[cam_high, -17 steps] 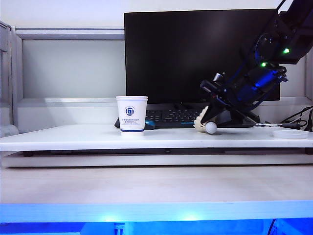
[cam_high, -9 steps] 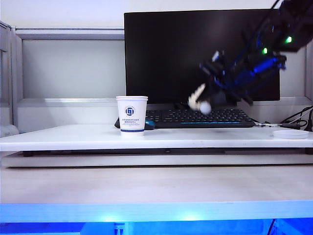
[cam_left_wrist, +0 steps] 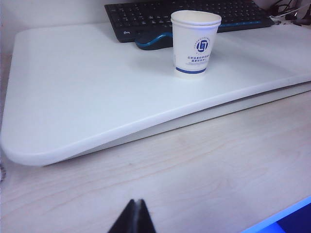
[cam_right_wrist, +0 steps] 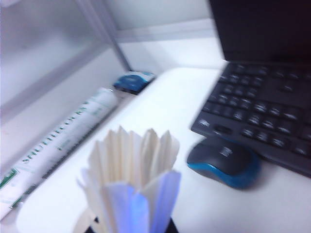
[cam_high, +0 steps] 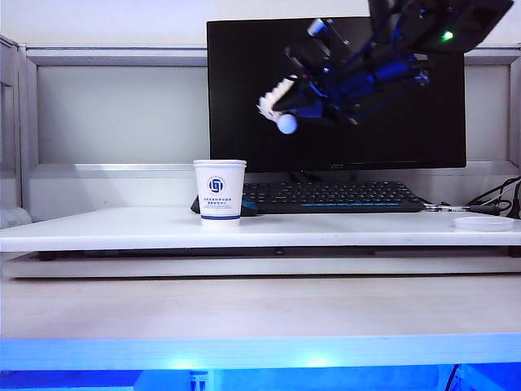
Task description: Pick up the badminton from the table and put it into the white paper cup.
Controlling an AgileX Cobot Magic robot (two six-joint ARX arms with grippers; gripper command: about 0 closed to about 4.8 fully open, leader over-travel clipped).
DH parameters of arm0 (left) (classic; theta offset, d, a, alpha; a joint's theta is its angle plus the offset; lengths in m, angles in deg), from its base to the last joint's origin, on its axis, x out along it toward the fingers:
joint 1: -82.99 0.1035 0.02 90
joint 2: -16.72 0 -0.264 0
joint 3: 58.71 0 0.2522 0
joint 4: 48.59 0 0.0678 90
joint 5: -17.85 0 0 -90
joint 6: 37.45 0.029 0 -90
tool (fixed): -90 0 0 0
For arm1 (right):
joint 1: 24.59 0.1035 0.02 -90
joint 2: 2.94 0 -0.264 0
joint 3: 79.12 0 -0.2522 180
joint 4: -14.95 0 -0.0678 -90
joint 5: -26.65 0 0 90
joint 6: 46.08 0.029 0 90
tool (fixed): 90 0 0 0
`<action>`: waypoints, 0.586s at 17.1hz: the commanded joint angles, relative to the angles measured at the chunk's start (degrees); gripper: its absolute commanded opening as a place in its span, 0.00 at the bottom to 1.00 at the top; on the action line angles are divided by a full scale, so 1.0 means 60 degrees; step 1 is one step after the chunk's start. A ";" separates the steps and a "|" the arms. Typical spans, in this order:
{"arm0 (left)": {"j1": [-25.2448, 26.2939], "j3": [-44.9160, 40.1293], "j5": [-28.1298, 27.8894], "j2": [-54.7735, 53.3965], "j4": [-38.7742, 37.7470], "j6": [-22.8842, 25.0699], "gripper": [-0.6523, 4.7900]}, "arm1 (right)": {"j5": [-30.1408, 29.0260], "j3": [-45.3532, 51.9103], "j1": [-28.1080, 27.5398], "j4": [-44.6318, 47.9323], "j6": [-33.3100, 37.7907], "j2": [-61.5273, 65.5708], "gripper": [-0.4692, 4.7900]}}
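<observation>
The badminton (cam_high: 279, 107) hangs high in front of the dark monitor, cork tip down, with my right gripper (cam_high: 299, 99) shut on it. It is above and to the right of the white paper cup (cam_high: 219, 190), which stands upright on the white table (cam_high: 122, 228). In the right wrist view its cream feather skirt (cam_right_wrist: 131, 170) fans out from my right gripper (cam_right_wrist: 131, 228), whose dark tips barely show. My left gripper (cam_left_wrist: 135, 216) is shut and empty, low over the wood-grain surface in front of the table (cam_left_wrist: 73, 97); the cup (cam_left_wrist: 196, 43) stands farther off.
A black keyboard (cam_high: 334, 194) and a blue-black mouse (cam_high: 248, 208) lie behind the cup, below the monitor (cam_high: 244, 81). A flat white dish (cam_high: 483, 222) sits at the table's right end. A shuttlecock tube (cam_right_wrist: 58, 141) lies beside the table near the wall.
My right gripper has lifted the badminton off the table and carried it up and to the left, towards the space above the cup. The left gripper has stayed still.
</observation>
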 commanded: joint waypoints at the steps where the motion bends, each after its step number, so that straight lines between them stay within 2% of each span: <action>1: 0.0007 -0.0004 -0.0084 -0.0004 0.0062 0.0004 0.11 | 0.0160 -0.0025 0.1053 0.1596 -0.0339 -0.0076 0.11; 5: 0.0007 -0.0007 -0.0801 -0.0004 0.0408 0.0004 0.11 | 0.0681 -0.0022 0.1439 0.1650 -0.0947 -0.0058 0.11; 10: 0.0004 -0.0004 -0.0790 -0.0004 0.0415 0.0004 0.11 | 0.1249 -0.0025 0.1694 0.1770 -0.1370 0.0474 0.11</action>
